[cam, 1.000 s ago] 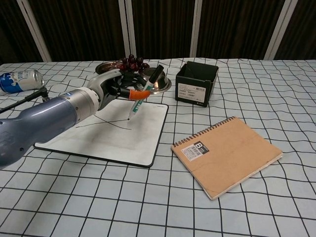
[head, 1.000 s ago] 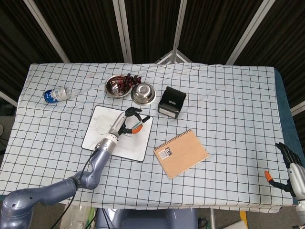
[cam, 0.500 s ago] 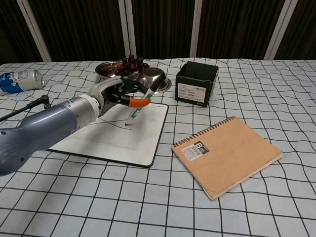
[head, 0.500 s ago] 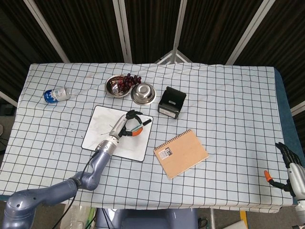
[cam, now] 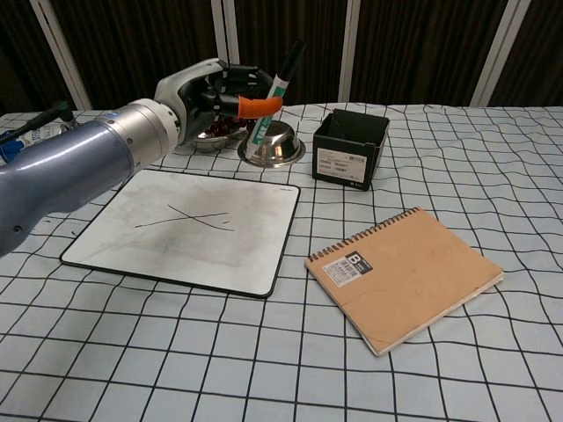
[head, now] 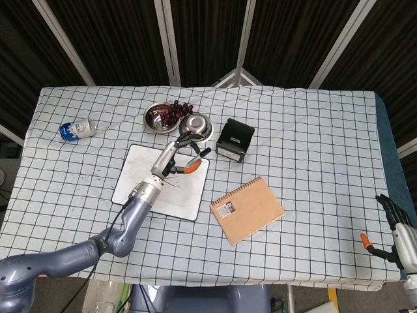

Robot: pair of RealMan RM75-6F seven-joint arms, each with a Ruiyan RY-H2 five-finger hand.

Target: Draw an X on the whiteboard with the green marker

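1. Green marker (cam: 273,110) gripped in left hand (cam: 215,88), tilted, lifted clear above whiteboard (cam: 189,229).
2. Thin crossed X (cam: 189,217) drawn on whiteboard, flat on checked tabletop (cam: 440,369).
3. Steel bowls (cam: 274,149), black box (cam: 350,148), notebook (cam: 405,274) nearby.
4. Right hand (head: 399,229) at tabletop's edge, fingers apart, holding nothing.

Left hand (cam: 215,88) gripping green marker (cam: 273,98) (raised), X-marked whiteboard (cam: 185,230)
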